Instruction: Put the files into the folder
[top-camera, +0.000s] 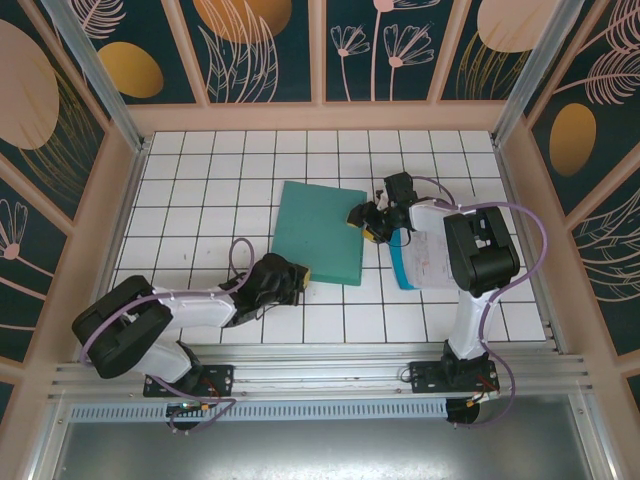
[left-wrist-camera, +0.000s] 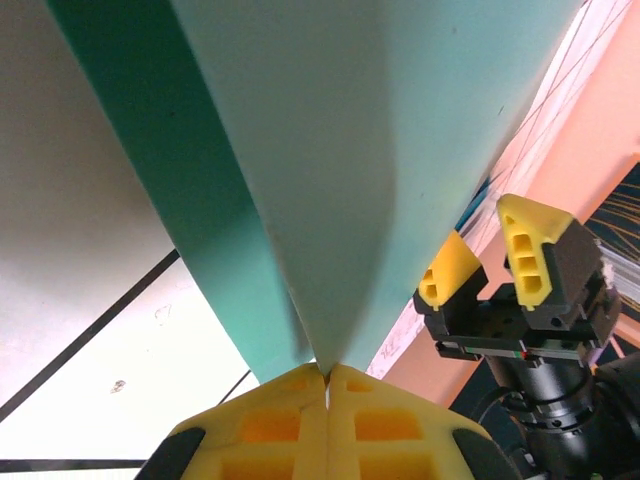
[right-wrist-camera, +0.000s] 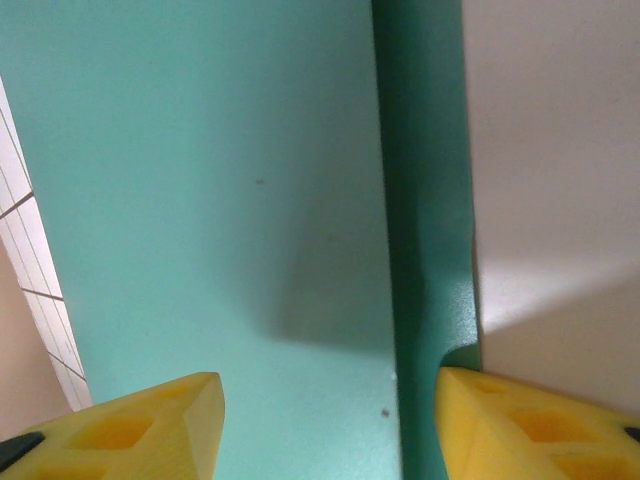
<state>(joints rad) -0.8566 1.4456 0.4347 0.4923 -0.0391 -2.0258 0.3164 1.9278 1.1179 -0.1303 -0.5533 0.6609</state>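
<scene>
A white tabletop gridded with dark lines carries the teal-green folder near its middle. Just right of it lie the printed white files.

The folder lies on the counter, between the two end effectors. Its near left corner is in the left end effector, the rest reaching ahead of it. The right end effector sits at the folder's right edge, facing it. The files lie on the counter behind that end effector, under its arm
</scene>
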